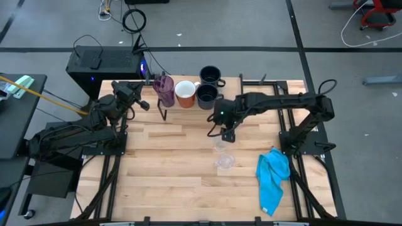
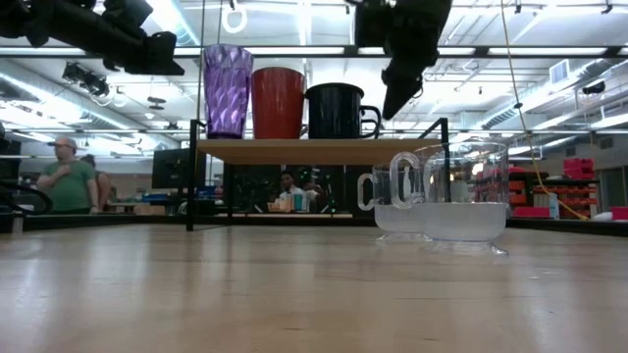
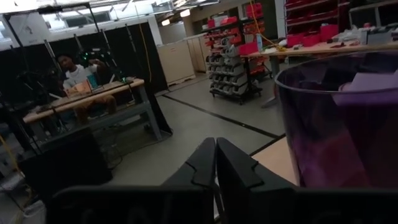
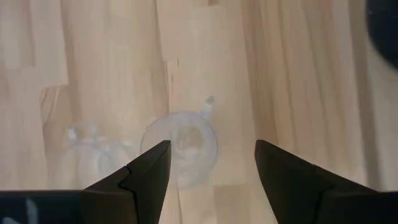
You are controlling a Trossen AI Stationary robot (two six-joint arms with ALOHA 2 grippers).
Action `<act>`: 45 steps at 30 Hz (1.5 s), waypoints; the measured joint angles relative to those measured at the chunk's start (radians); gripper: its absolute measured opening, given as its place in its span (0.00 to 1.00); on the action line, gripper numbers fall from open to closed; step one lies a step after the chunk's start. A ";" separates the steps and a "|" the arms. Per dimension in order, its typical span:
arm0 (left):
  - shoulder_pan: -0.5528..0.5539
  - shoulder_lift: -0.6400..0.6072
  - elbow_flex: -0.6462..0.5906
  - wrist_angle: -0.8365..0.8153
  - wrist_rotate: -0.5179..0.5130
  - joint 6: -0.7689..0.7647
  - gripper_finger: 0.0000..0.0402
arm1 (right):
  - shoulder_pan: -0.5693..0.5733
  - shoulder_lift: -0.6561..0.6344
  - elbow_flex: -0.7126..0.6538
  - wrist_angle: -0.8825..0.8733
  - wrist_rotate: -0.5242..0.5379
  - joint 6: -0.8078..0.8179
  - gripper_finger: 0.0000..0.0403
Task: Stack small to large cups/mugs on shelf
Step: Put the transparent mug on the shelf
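Directly below the right gripper's point(image 4: 211, 168) spread jaws sits a clear glass point(image 4: 180, 146); the left gripper point(image 3: 216, 163) is clenched empty.

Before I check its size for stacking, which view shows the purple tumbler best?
The low view: the purple tumbler stands in full side profile on the shelf. The high view shows its rim and side, but at a slant from above. The left wrist view shows just part of its rim and wall. The right wrist view misses it.
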 joint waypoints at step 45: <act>0.000 0.000 0.000 -0.056 0.000 -0.109 0.05 | 0.281 0.000 -0.173 0.018 0.195 -0.886 0.48</act>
